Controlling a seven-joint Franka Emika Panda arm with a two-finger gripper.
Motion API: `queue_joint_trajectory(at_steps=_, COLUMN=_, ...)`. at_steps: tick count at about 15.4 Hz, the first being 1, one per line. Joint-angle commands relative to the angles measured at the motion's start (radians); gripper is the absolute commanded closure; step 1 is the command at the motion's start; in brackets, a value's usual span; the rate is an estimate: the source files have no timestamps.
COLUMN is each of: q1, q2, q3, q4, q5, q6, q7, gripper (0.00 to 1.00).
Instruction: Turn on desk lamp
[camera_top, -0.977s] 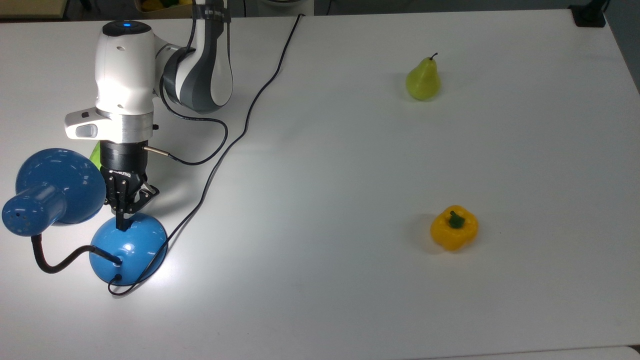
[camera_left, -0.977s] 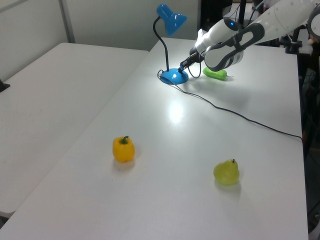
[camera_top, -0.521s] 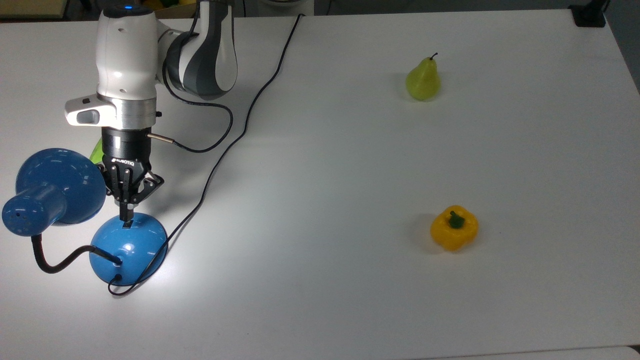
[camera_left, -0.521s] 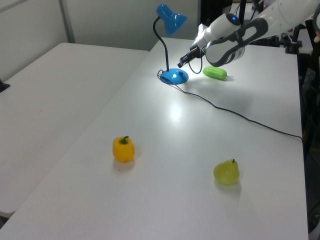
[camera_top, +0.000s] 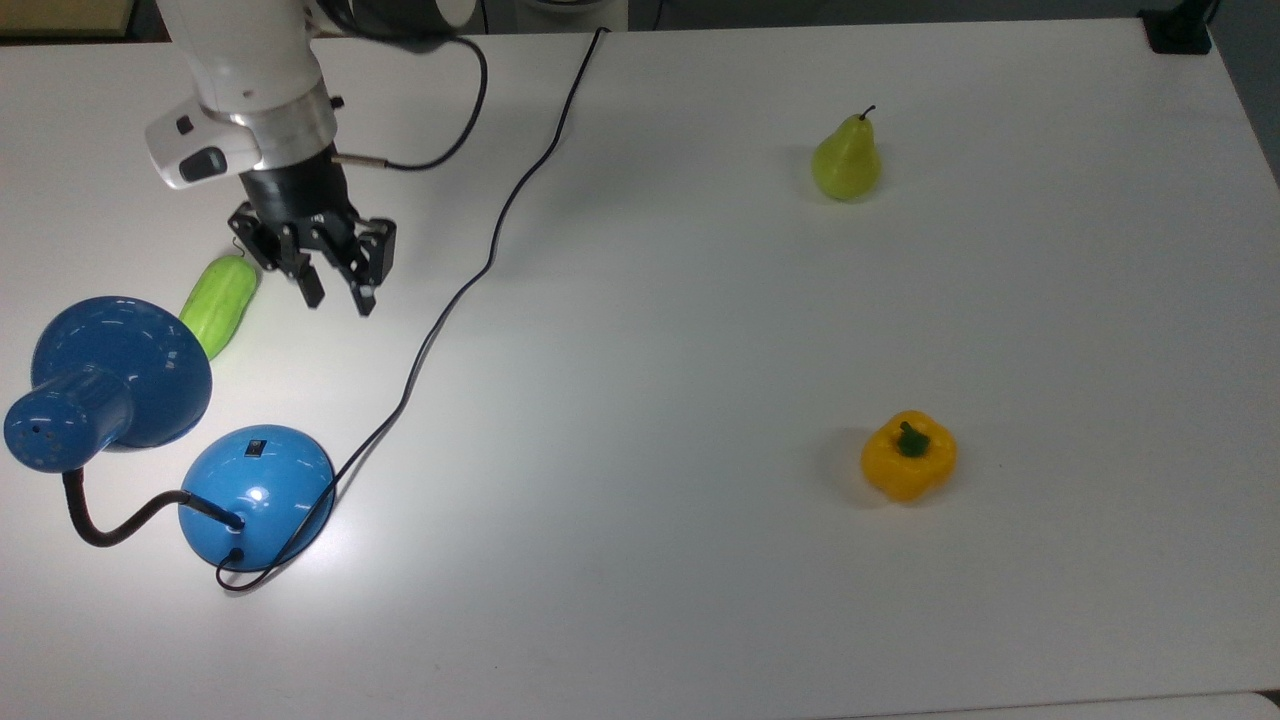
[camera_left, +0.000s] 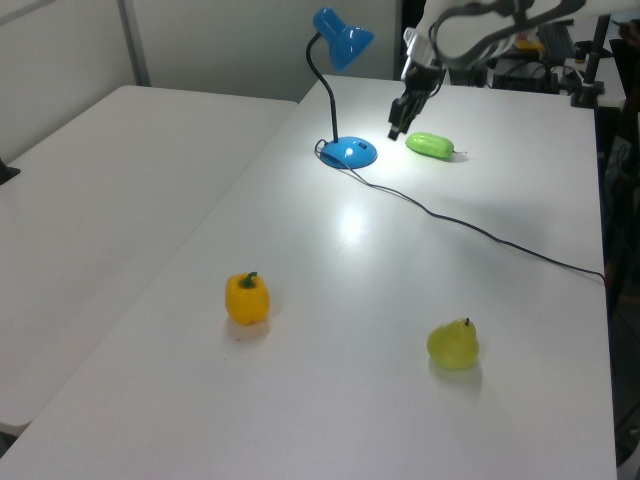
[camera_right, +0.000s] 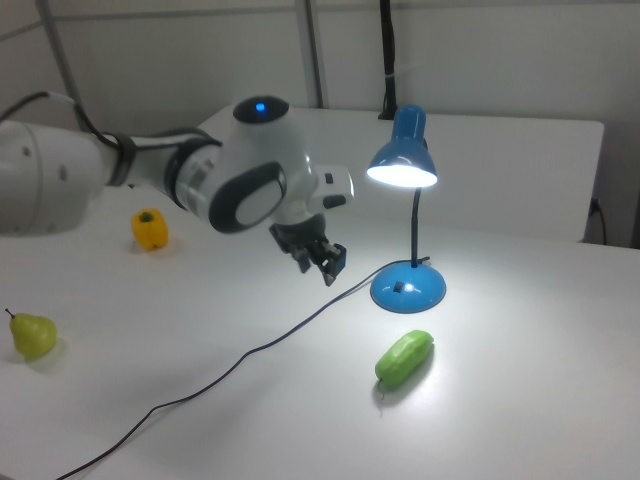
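Gripper (camera_top: 338, 290) hangs in the air at the upper left of the top view, fingers spread partway with nothing between them, tips angled toward the lower right. It's off the table, just right of the green cucumber (camera_top: 219, 304) and well apart from the lamp base. In the right view the gripper (camera_right: 326, 262) sits mid-frame, left of the lamp stem, the arm (camera_right: 150, 185) reaching in from the left edge. In the left view it is at top centre (camera_left: 397, 122), above the cucumber (camera_left: 431, 146).

Desk lamp (camera_top: 256, 488): lower left of the top view, dome base on the table, small black switch (camera_top: 256, 448) on top of the dome, gooseneck curling left up to the cone shade. Right view shows the shade (camera_right: 403, 160) glowing underneath, lit patch on the table around the base. Cord (camera_top: 470, 280) runs from the base up to the top edge.

Arm's upper links are cut off by the top edge in the top view and left view. Switch position is too small to read.

Versus 0.5 s ago: fingertips were down on the dome at the switch, closed to a narrow point; now the gripper has lifted away toward the upper part of the frame and opened. Cucumber, then mostly hidden behind the wrist, is fully exposed. Pear (camera_top: 846, 160) and yellow bell pepper (camera_top: 908, 455) unmoved.
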Motion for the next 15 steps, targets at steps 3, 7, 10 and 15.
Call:
queue_joint_trajectory(at_steps=3, q1=0.128, q2=-0.250, q3=-0.116, q4=-0.038, q5=-0.041, q6=-0.465, q7=-0.010, gripper=0.00)
queue_joint_trajectory(at_steps=7, q1=0.214, q2=-0.353, q3=-0.178, q4=0.043, q5=-0.041, q6=-0.729, q7=-0.007, gripper=0.00)
queue_joint_trajectory(at_steps=10, q1=0.269, q2=-0.370, q3=-0.192, q4=0.132, q5=-0.035, q6=-0.886, q7=0.049, gripper=0.00)
queue_joint_trajectory(at_steps=15, q1=0.309, q2=-0.387, q3=-0.159, q4=0.178, q5=-0.027, q6=-0.877, q7=0.242, gripper=0.00)
